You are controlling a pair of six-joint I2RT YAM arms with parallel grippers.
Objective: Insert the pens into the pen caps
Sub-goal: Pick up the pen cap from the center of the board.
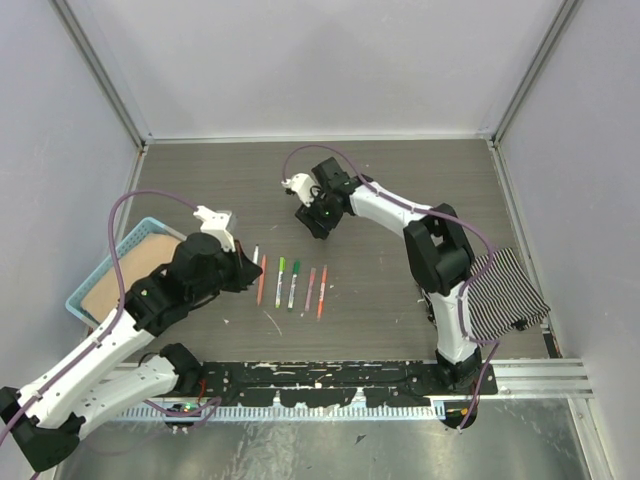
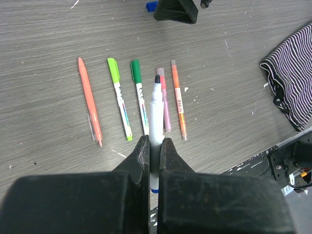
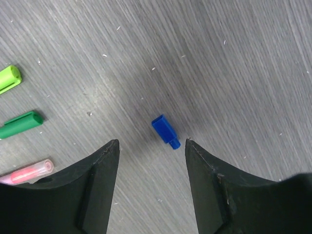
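Observation:
My left gripper (image 2: 155, 140) is shut on a white pen (image 2: 156, 109) whose dark tip points away from me, held well above the table. Beyond it several pens lie in a row: an all-orange one (image 2: 89, 105), a light-green-capped one (image 2: 119, 97), a dark-green-capped one (image 2: 139, 95), a pink one (image 2: 165, 107) and a thin orange one (image 2: 178, 102). A small blue pen cap (image 3: 165, 130) lies on the table farther out. My right gripper (image 3: 151, 142) hovers over it, open, its fingertips on either side of the cap and slightly short of it, touching nothing.
A blue basket (image 1: 148, 222) with a tan insert stands at the left edge. A striped cloth (image 1: 505, 295) lies at the right, near the right arm's base. The row of pens (image 1: 293, 285) sits between the two arms, close to the left gripper (image 1: 245, 270).

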